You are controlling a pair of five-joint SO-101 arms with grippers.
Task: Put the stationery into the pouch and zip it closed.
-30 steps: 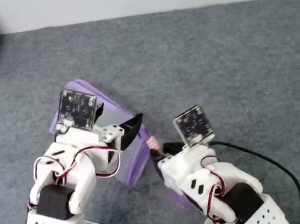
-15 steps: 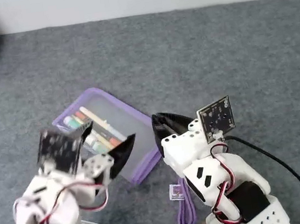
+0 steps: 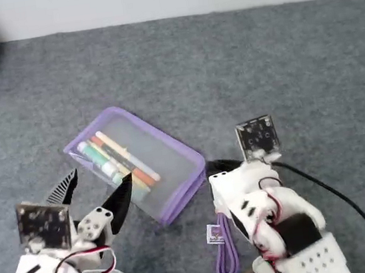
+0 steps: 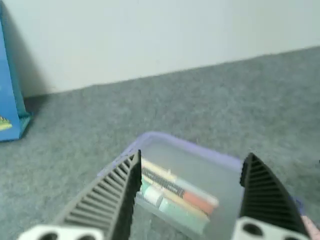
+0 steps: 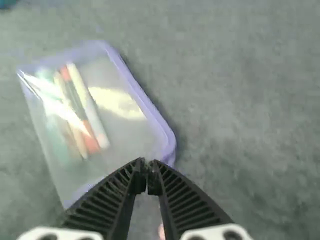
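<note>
My stationery (image 3: 115, 162) lies inside the pouch (image 3: 166, 162), which I judge zipped shut, so nothing seems left. The left pincer (image 4: 194, 159) is spread apart; the right pincer (image 5: 146, 167) is pressed together, empty.

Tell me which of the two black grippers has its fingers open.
The left gripper: its fingers stand wide apart near the clear purple-edged pouch; those of the right gripper touch.

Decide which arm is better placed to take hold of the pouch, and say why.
Left, probably. The left gripper is open and faces the pouch, which its wrist view shows between the jaws. The right gripper is shut, with its tips beside the pouch's corner, so it would have to open first.
</note>
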